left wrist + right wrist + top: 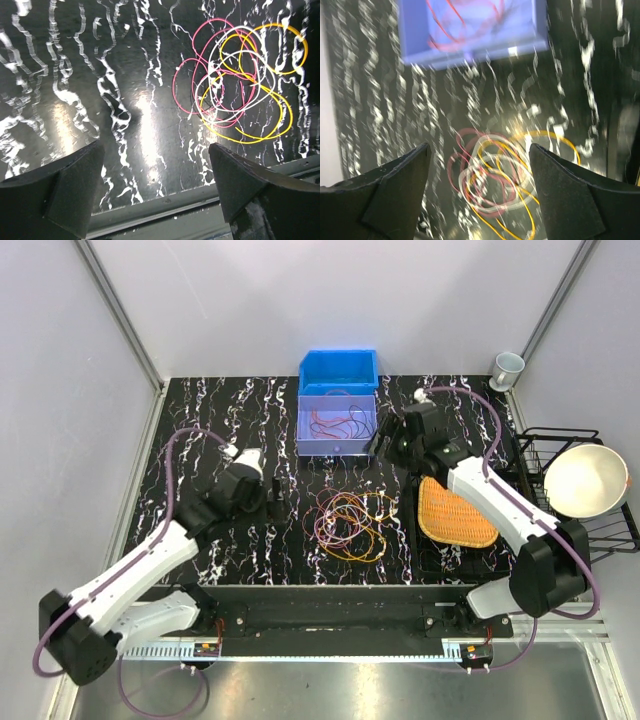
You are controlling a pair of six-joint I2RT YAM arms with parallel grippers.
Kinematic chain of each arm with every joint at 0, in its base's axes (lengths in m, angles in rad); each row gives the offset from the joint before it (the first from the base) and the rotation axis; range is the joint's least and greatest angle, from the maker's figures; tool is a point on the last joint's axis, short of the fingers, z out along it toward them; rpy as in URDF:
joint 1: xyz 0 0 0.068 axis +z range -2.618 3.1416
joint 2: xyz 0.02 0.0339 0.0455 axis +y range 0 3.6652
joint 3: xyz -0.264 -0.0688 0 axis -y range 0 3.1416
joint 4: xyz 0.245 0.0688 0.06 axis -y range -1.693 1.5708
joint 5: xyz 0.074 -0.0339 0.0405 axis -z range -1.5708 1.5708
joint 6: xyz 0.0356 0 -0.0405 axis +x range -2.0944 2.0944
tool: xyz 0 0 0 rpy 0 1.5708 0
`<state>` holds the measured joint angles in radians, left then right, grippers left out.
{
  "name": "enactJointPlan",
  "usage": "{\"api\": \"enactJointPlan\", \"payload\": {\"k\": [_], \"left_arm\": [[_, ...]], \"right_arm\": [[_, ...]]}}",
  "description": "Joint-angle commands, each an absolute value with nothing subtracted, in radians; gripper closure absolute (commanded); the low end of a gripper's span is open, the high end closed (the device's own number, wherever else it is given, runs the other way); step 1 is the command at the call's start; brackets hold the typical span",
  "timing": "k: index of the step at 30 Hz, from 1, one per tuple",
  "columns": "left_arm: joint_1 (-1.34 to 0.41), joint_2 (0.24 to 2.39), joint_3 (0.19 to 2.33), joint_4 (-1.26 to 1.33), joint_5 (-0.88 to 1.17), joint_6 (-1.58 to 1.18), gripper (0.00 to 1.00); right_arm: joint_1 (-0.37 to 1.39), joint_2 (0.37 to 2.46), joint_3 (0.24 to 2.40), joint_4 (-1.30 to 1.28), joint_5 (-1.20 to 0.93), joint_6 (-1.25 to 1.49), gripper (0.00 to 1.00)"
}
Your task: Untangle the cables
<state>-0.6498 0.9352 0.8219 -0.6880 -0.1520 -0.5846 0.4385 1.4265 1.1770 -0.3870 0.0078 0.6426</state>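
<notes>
A loose tangle of cables (pixel 350 525) in pink, yellow, orange and white lies on the black marble-patterned table (pixel 200 430), near its front edge and roughly midway between the two arms. The left gripper (pixel 273 498) hovers just to the left of the tangle, its fingers spread wide with nothing between them; its wrist camera looks past the left gripper (pixel 154 150) at the cables (pixel 235 80), which sit up and to the right on the glossy surface. The right gripper (pixel 380 445) hangs beyond the tangle, beside the right wall of a pale purple tray (pixel 335 448), and is likewise parted and empty (its wrist view is blurred, but the right gripper (pixel 479 150) frames the cables (pixel 495 180) below and the tray (pixel 470 52) above). A few red and dark wires (pixel 335 423) rest inside that tray, with a blue bin (pixel 338 368) touching its far side. An orange woven mat (pixel 455 515), a black wire rack (pixel 545 440) holding a bowl (pixel 585 480), and a mug (pixel 507 368) stand at the right.
</notes>
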Motion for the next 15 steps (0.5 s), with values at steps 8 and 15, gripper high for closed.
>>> {"api": "enactJointPlan", "payload": {"k": [8, 15], "left_arm": [[-0.732, 1.302, 0.962, -0.465, -0.123, -0.59, 0.23], [-0.801, 1.477, 1.019, -0.425, -0.146, -0.626, 0.33]], "right_arm": [[0.459, 1.348, 1.014, -0.318, -0.095, 0.667, 0.18], [0.462, 1.35, 0.959, -0.275, -0.115, 0.634, 0.18]]}}
